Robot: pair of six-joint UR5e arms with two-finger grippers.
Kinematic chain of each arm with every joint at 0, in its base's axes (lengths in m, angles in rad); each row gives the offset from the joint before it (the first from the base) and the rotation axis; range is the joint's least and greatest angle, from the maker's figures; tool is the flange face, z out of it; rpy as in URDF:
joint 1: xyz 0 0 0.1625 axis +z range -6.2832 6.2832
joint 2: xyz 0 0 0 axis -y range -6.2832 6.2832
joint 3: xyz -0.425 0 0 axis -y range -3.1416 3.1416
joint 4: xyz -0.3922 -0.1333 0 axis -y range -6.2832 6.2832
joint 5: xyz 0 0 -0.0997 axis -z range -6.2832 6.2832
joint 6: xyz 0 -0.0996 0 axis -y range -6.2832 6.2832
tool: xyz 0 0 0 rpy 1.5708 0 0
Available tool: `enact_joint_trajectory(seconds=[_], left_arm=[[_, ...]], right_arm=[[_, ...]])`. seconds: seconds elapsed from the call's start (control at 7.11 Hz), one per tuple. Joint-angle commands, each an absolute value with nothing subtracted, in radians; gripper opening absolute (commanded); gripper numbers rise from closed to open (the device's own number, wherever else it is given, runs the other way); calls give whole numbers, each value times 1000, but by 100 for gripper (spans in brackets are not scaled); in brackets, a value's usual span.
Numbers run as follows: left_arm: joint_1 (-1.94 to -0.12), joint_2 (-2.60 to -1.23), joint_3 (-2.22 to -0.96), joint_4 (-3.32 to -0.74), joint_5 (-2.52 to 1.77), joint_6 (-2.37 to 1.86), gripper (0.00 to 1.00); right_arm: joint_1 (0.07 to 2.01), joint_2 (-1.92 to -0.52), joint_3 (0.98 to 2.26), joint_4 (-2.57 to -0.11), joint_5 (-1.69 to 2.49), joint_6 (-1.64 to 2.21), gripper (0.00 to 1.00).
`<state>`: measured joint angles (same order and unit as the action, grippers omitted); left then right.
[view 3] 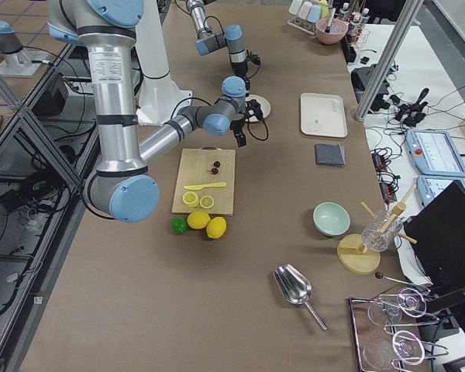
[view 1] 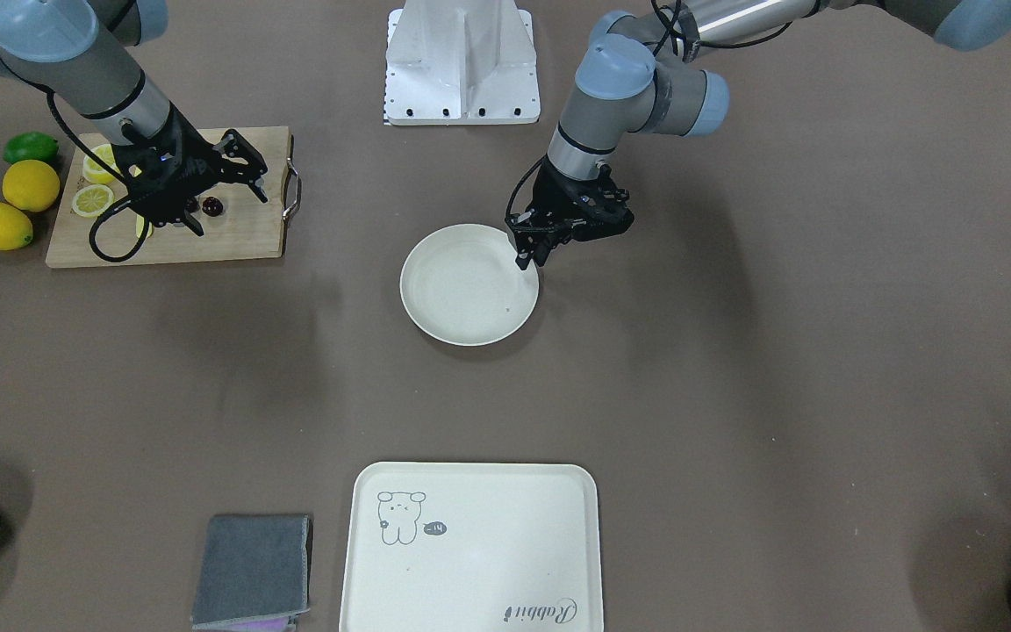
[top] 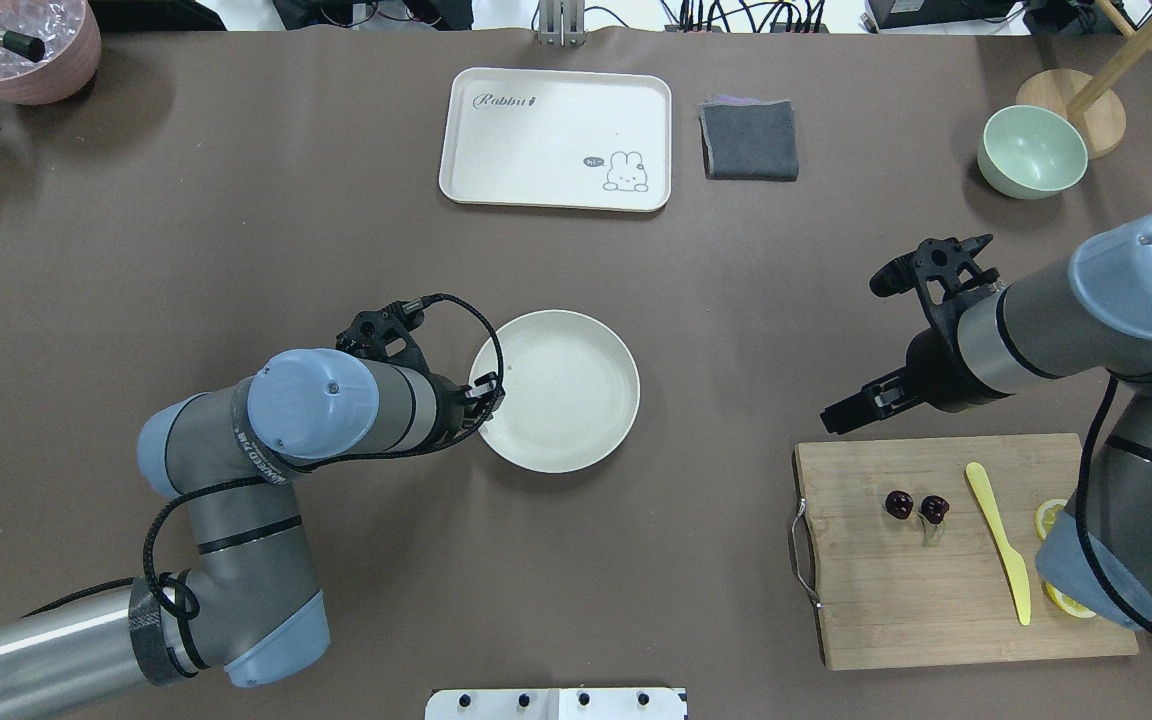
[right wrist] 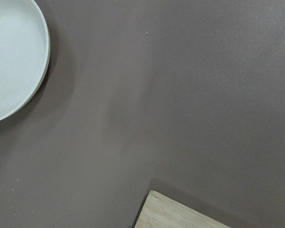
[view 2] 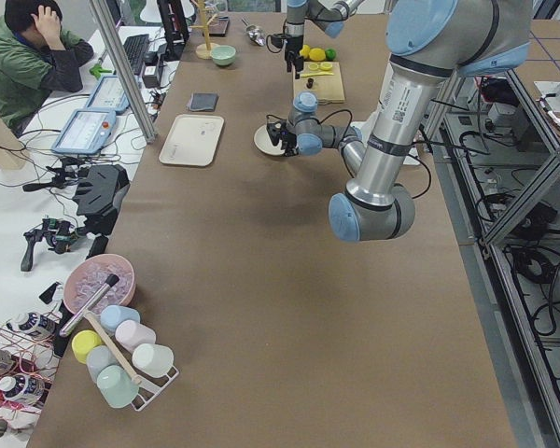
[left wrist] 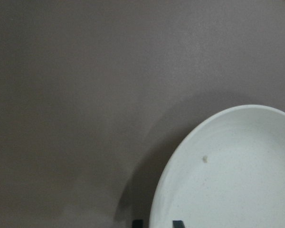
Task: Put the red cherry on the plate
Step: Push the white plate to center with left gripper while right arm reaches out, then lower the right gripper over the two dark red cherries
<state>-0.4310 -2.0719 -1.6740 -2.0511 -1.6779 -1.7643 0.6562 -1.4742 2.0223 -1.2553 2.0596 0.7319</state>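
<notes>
The red cherry (top: 916, 506), two dark glossy fruits, lies on the wooden cutting board (top: 896, 600) and shows partly behind the gripper in the front view (view 1: 212, 207). My right gripper (top: 861, 348) hangs open above the board's far edge, away from the cherry, with nothing between its fingers. The plate (top: 576, 400) sits bare at the table's centre. My left gripper (view 1: 530, 257) is at its rim, and in the left wrist view the fingertips (left wrist: 178, 223) stand close together astride that rim, slightly open and still opening.
A yellow knife (top: 999, 540) and lemon slices (view 1: 91, 200) share the board. Two lemons (view 1: 30, 185) and a lime (view 1: 30, 147) lie beside it. A rabbit tray (top: 556, 138), grey cloth (top: 749, 139), green bowl (top: 1031, 151) and pink bowl (top: 21, 45) line the far side.
</notes>
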Motion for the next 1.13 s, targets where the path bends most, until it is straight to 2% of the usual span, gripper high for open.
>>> enact_joint_trajectory(seconds=[0.0, 0.42, 0.7, 0.99], left_arm=[[-481, -2082, -1678, -2049, -1689, -1752, 98], [-508, -2076, -1683, -2049, -1690, -1660, 98], [-517, -2072, -1677, -2049, -1692, -1631, 98], [-517, -2072, -1671, -2049, -1692, -1631, 98]], right_arm=[[626, -1483, 2023, -1284, 2028, 715, 100], [627, -1558, 2045, -1267, 2028, 567, 100], [621, -1659, 2049, -1134, 2023, 540, 100], [560, -1671, 2036, -1126, 1959, 548, 100]])
